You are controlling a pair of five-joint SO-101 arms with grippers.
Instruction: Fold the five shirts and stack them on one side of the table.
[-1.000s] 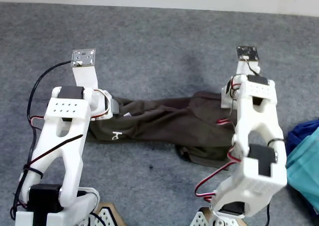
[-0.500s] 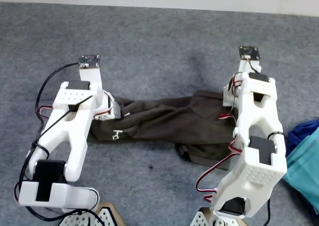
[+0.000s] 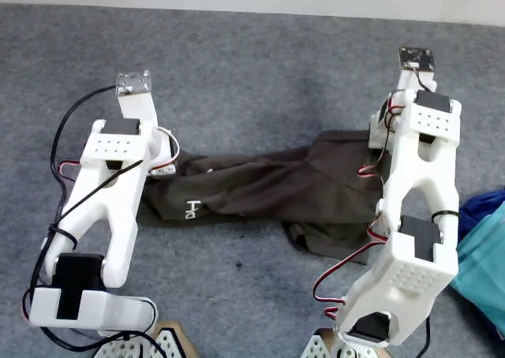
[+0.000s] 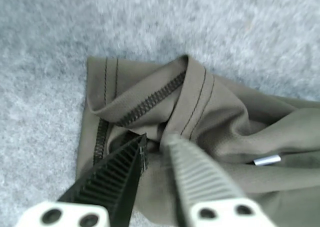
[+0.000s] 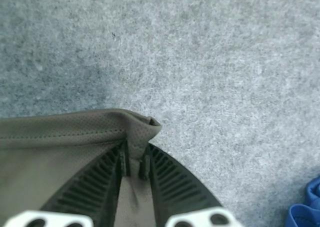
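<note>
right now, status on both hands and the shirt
Left hand closing on olive shirt, one end. Right hand shut on its other end. Shirt bunched between them, not folded. Blue and teal garments beside right arm.

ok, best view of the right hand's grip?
Right wrist view: the right hand is shut on a pinched fold of the olive shirt. In the high view the arm covers that hand; the left wrist view has the shirt's other end.

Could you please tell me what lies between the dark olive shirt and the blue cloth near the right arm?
Just bare grey carpet lies between the olive shirt and the blue cloth; the right wrist view shows it.
</note>
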